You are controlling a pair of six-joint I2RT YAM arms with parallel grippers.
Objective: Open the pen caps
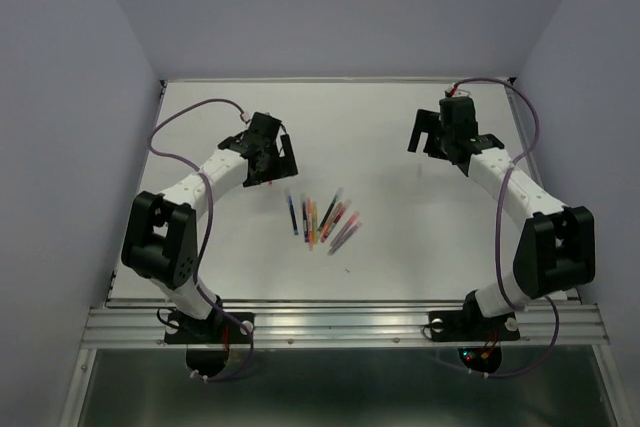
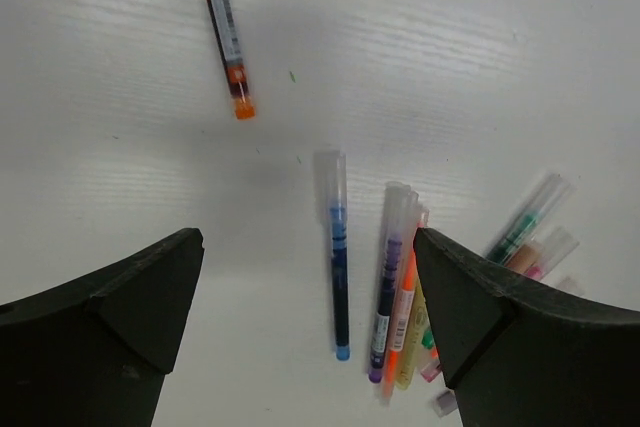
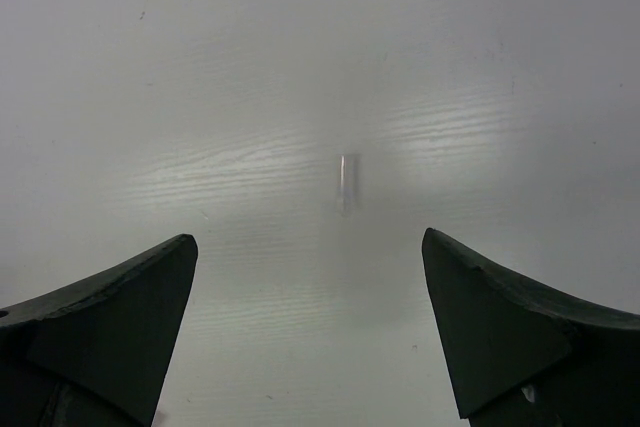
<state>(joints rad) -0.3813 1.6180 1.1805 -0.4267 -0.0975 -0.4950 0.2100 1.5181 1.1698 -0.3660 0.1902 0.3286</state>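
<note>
Both grippers hang above the table with nothing in them. The left gripper has its fingers spread wide and looks down on the pens. They lie in a loose fan near the middle of the table, between the two arms. The right gripper, likewise spread, is well off toward the far right. Under it lies only a small clear tube, which may be a loose cap, though we cannot be sure.

From the left wrist we see the blue pen lying a little apart from the bunch. Its cap is the clear sleeve over one end, and a tiny blue plug closes the other. A red pen lies off on its own with an orange end; we cannot tell whether it is capped. The rest lie side by side, touching and overlapping.

We judge these pens very light, stiff and smooth. They are thin plastic rods that will roll or skid if nudged and twist in a loose pinch. A cap is likely a friction fit, so it wants a straight pull along the pen. One gripper should pinch the body near its middle and the other should pinch the cap across its width. Squeezing too hard could crack the clear sleeve or shoot the pen out sideways. The blue pen, clear of its neighbours, looks the easiest to take first.
</note>
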